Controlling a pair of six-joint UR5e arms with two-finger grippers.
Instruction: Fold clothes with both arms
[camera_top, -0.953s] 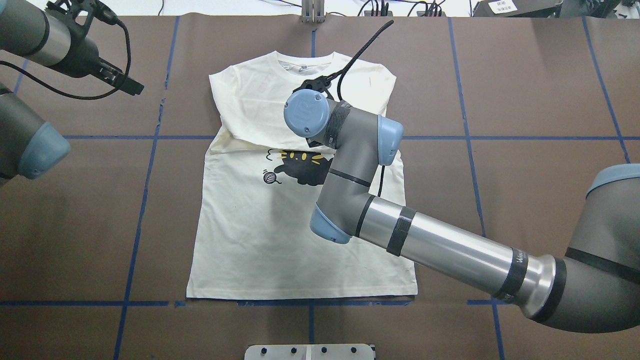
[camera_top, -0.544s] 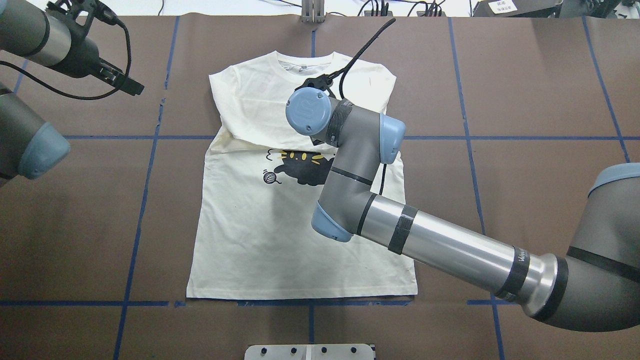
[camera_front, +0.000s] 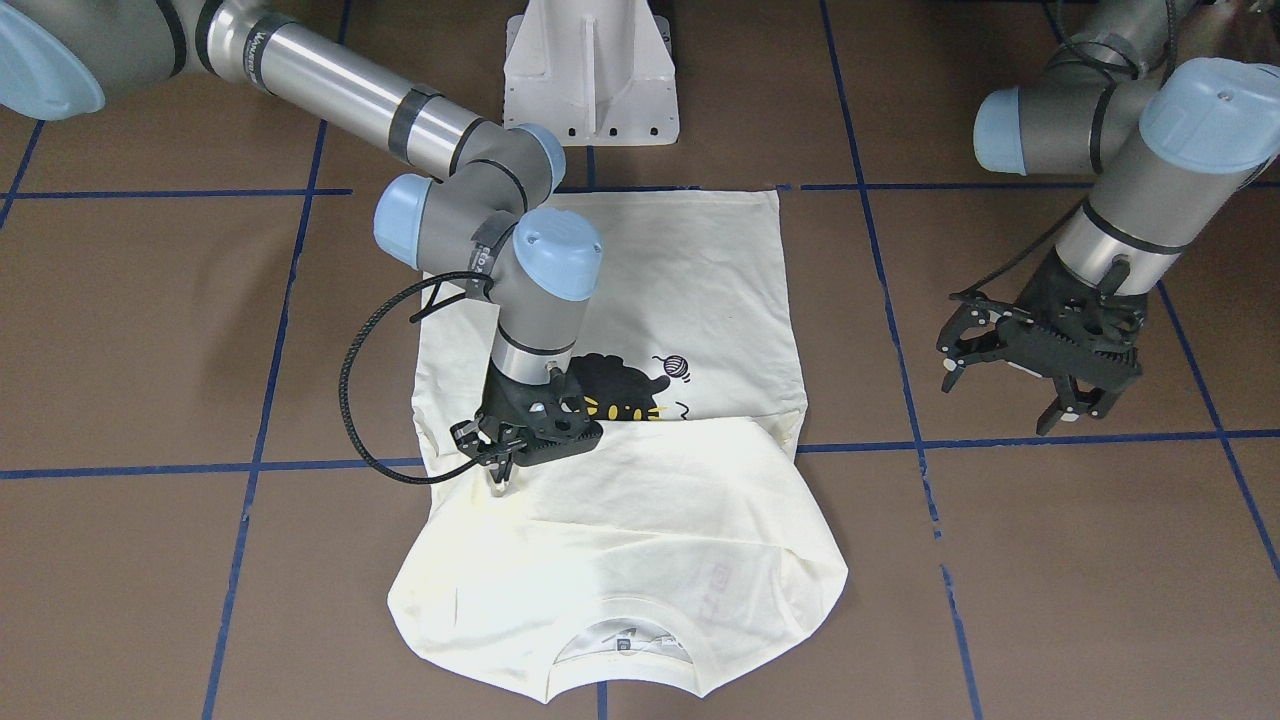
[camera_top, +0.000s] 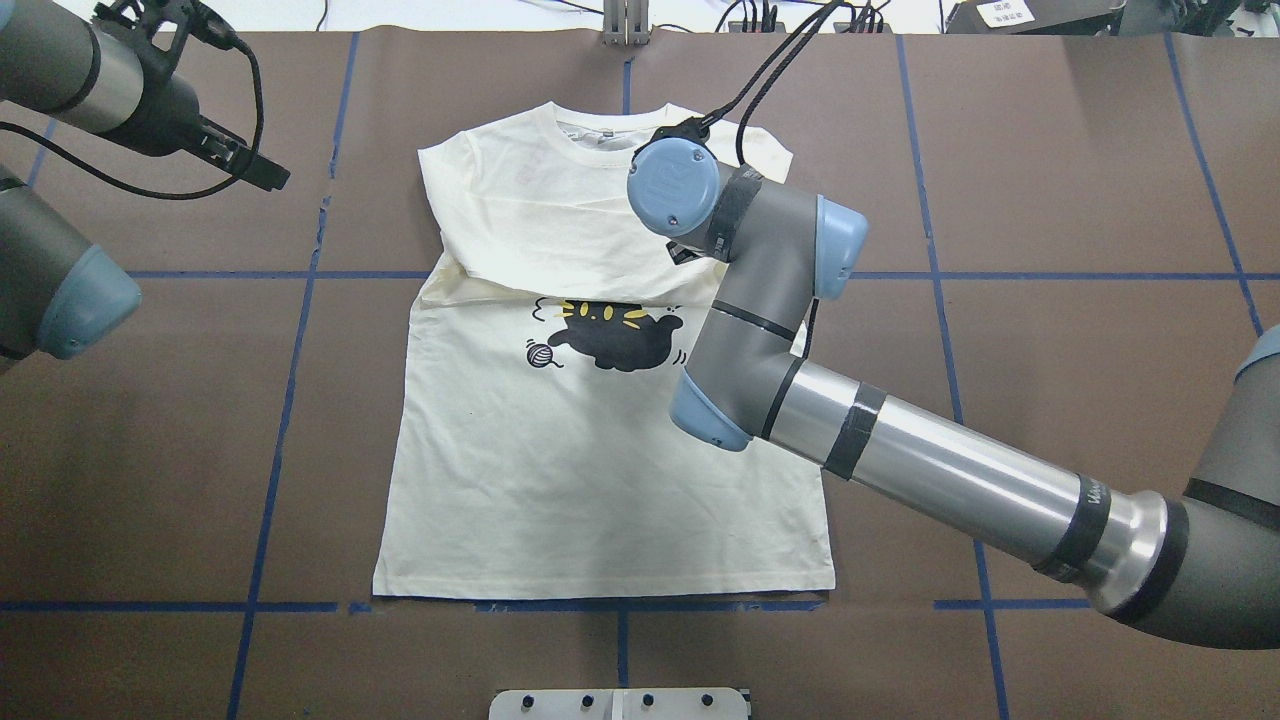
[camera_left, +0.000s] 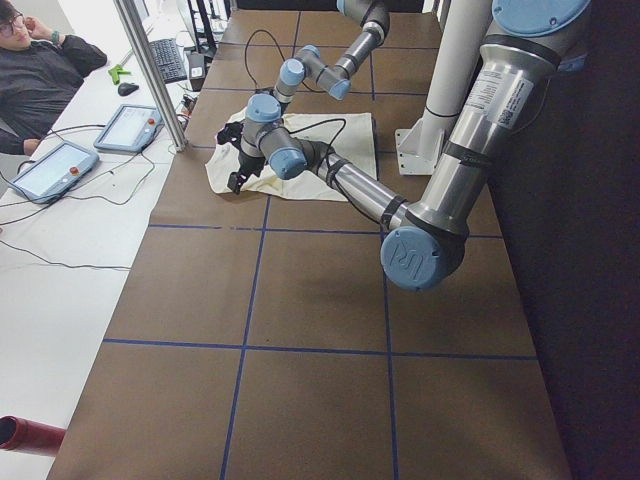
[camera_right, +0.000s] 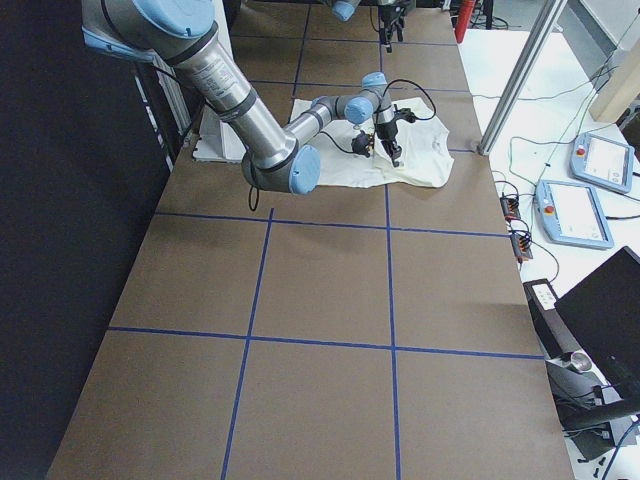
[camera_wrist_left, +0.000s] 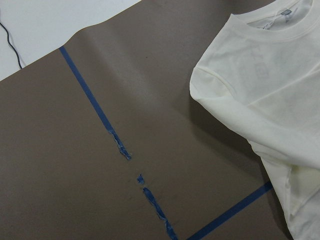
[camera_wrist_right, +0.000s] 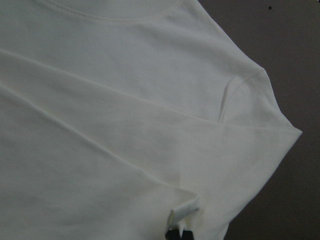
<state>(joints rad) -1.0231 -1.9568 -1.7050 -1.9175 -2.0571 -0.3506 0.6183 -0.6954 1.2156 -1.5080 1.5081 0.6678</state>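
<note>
The T-shirt (camera_top: 560, 480) lies flat on the desk (camera_top: 1050, 200), collar end folded to the cat print (camera_top: 615, 340). Beside the print, the right gripper (camera_front: 503, 470) pinches fabric, jaws narrow: draw it low and evenly. Well apart from the print, the left gripper (camera_front: 1010, 400) hangs wide open.

An embossed "UR" mark stands on the round light blue joint cap (camera_top: 672, 190) of the grey metal right arm (camera_top: 750, 330), and again on the light blue elbow cap (camera_left: 408, 258) of the near left arm (camera_left: 452, 175). Dark lettering along the silver arm tube (camera_top: 1093, 493) is too small to read. Faint pinkish letters (camera_front: 716, 589) showing through the folded cream T-shirt (camera_front: 640, 520) are illegible, as is its neck label (camera_front: 622, 643)
</note>
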